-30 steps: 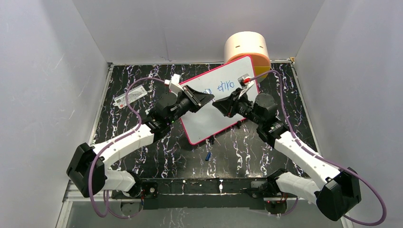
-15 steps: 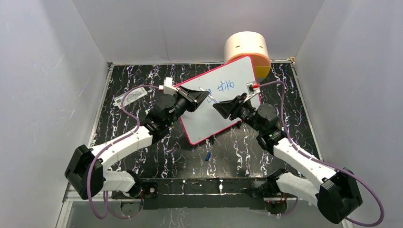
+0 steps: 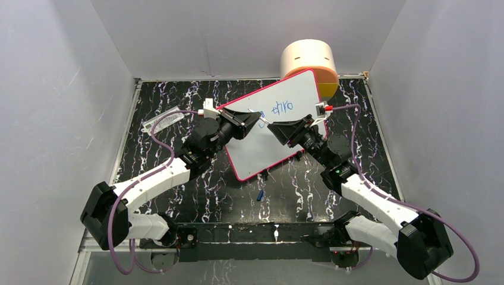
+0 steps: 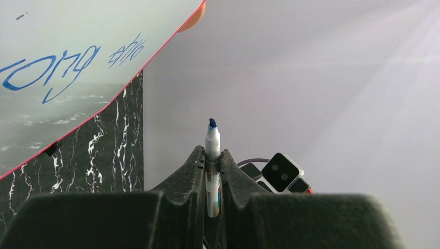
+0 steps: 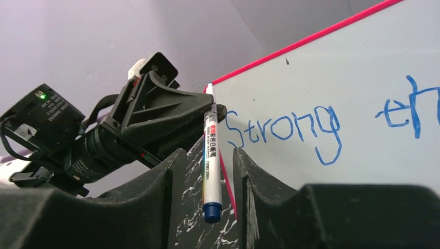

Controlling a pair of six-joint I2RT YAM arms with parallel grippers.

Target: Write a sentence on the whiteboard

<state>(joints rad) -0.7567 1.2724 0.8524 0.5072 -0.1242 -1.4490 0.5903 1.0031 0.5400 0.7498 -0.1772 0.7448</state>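
The whiteboard (image 3: 261, 148), white with a pink-red frame, lies at an angle mid-table. Blue lettering (image 3: 283, 107) runs across it; in the right wrist view the sentence (image 5: 283, 129) reads "Strong eth", cut off by the view's edge. Above the board my two grippers meet tip to tip. My left gripper (image 3: 255, 120) is shut on a white marker (image 4: 211, 150) with a blue tip. My right gripper (image 3: 275, 126) is open. The marker's blue end (image 5: 211, 211) hangs between its fingers (image 5: 176, 171), apart from both pads.
A cream and orange round container (image 3: 308, 59) stands at the back, behind the board's far corner. A small pale packet (image 3: 163, 120) lies at the left. A small blue cap (image 3: 260, 195) rests on the black marbled table (image 3: 178, 101) near the front. Grey walls close in on three sides.
My right gripper has opened off the marker and its wrist has turned. The left gripper stays shut on the marker, having shifted slightly.
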